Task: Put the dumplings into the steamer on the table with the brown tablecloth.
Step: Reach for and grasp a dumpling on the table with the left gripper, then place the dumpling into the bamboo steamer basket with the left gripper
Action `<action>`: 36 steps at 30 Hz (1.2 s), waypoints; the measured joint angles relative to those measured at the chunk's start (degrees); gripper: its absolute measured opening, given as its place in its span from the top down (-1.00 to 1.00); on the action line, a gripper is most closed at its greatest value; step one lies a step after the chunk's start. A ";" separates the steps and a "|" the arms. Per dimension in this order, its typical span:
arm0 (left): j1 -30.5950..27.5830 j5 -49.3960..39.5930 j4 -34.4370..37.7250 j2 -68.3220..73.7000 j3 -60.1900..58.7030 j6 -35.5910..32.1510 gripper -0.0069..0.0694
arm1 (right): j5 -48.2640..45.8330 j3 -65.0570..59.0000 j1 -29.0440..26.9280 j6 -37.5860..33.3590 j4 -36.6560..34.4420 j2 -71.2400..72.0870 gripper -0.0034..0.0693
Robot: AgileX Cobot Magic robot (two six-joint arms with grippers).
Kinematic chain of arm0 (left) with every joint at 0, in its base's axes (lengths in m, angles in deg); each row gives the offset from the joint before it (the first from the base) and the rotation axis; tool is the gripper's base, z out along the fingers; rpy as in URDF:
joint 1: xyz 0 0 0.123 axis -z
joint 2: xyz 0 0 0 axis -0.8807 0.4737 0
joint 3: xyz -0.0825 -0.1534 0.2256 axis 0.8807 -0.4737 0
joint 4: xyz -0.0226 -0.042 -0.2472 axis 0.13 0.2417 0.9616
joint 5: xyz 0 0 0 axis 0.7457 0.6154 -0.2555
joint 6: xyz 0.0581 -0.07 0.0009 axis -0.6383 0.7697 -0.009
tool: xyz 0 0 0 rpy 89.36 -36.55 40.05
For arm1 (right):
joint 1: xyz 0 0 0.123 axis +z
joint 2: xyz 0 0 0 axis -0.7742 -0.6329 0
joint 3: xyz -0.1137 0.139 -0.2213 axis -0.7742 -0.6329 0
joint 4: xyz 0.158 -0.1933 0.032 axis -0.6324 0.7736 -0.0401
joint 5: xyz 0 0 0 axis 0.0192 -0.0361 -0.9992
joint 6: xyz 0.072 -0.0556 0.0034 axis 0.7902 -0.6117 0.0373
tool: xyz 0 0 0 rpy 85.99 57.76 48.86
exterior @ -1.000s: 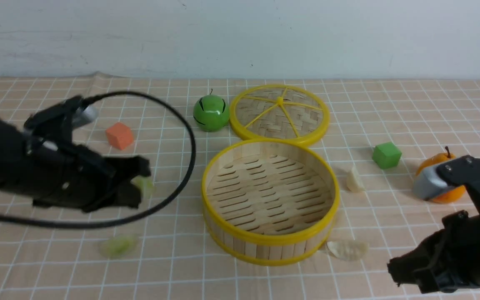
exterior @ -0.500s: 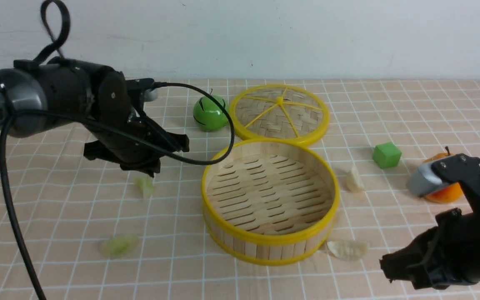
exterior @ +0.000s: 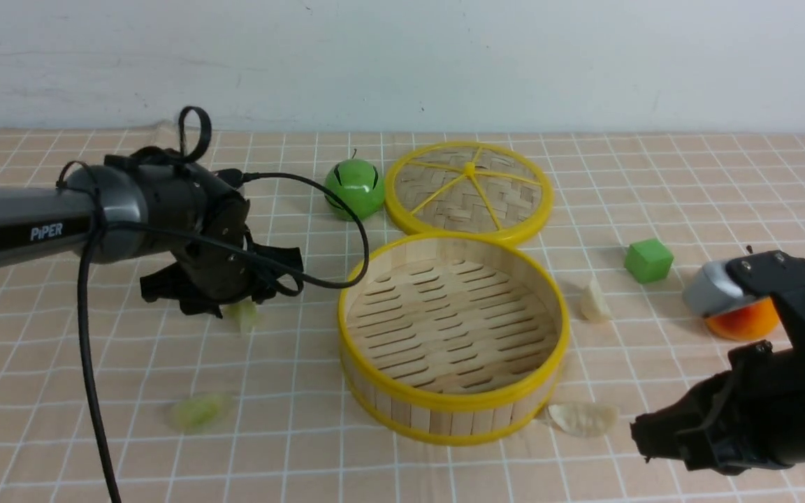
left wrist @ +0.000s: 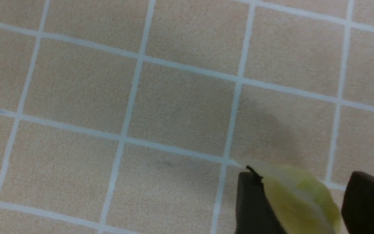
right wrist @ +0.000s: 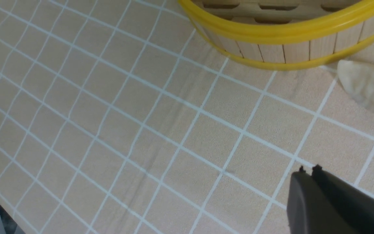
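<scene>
The steamer (exterior: pixel 453 335) stands empty mid-table on the brown tablecloth (exterior: pixel 60 391). A pale green dumpling (exterior: pixel 246 316) lies left of it, and my left gripper (exterior: pixel 237 307) is down over it. In the left wrist view the open gripper (left wrist: pixel 300 175) straddles this dumpling (left wrist: pixel 299 201); one finger touches it and the other stands just off it. A second green dumpling (exterior: pixel 200 411) lies nearer the front. One white dumpling (exterior: pixel 595 302) lies right of the steamer. Another (exterior: pixel 584 418) lies at its front right, also in the right wrist view (right wrist: pixel 368 87). My right gripper (exterior: pixel 643 436) is shut and empty beside it.
The flat woven lid (exterior: pixel 469 187) with yellow spokes lies behind the steamer, and a green ball-like fruit (exterior: pixel 353 188) sits to its left. A green cube (exterior: pixel 648 260) and an orange fruit (exterior: pixel 743 320) are at the right. The steamer wall (right wrist: pixel 287 32) fills the right wrist view's far side.
My left arm swung up and forward, then came down over the green dumpling, which stayed in place. My right gripper crept slightly left toward the front white dumpling.
</scene>
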 joint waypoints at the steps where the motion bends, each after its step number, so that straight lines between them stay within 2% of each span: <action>1: 0.00 0.05 -0.28 0.22 0.00 0.14 0.04 | 0.00 0.00 0.00 0.00 0.00 0.00 0.83; 2: 0.00 -0.23 -0.62 0.28 0.00 0.38 0.24 | 0.00 0.00 0.00 0.00 -0.12 0.00 0.82; 3: 0.00 -0.23 -0.80 0.28 0.00 0.43 0.33 | 0.00 0.00 0.00 0.00 -0.20 0.00 0.82; 7: 0.00 -0.17 -1.26 0.28 0.00 -0.25 0.34 | -0.05 0.00 0.00 -0.06 -0.39 0.00 0.82; 11: 0.03 -0.89 0.63 -1.20 0.00 -3.92 0.34 | 0.22 0.00 0.00 -0.06 -0.39 0.00 0.82; 15: 1.49 -1.26 10.68 -7.52 0.00 -10.90 0.34 | 1.03 0.00 0.00 -0.06 -0.39 0.00 0.80; 17: 4.28 0.17 17.34 -11.20 0.00 -17.36 0.34 | 1.28 0.00 0.00 -0.06 -0.39 0.00 0.80; 19: 6.02 1.05 20.17 -12.44 0.00 -20.32 0.34 | 1.28 0.00 0.00 -0.06 -0.39 -0.06 0.79; 20: 9.53 2.63 24.84 -13.63 0.13 -24.56 0.34 | 1.28 0.00 0.00 -0.06 -0.45 -0.48 0.79; 23: 14.53 5.46 28.71 -13.12 0.21 -30.46 0.34 | 1.28 0.00 0.00 -0.06 -0.44 -1.89 0.79; 25: 16.54 7.73 28.77 -11.35 0.21 -33.67 0.34 | 1.22 0.00 0.00 -0.06 -0.44 -2.88 0.79; 28: 16.91 10.18 28.32 -8.38 0.21 -34.89 0.34 | 0.91 0.00 0.00 -0.06 -0.44 -3.64 0.78; 35: 16.00 13.79 27.13 -2.00 0.14 -32.27 0.33 | -0.54 0.00 0.00 -0.06 -1.29 -4.06 0.75; 36: 16.00 13.86 27.14 -2.00 0.14 -31.68 0.24 | -0.54 0.00 0.00 -0.06 -1.74 -4.06 0.74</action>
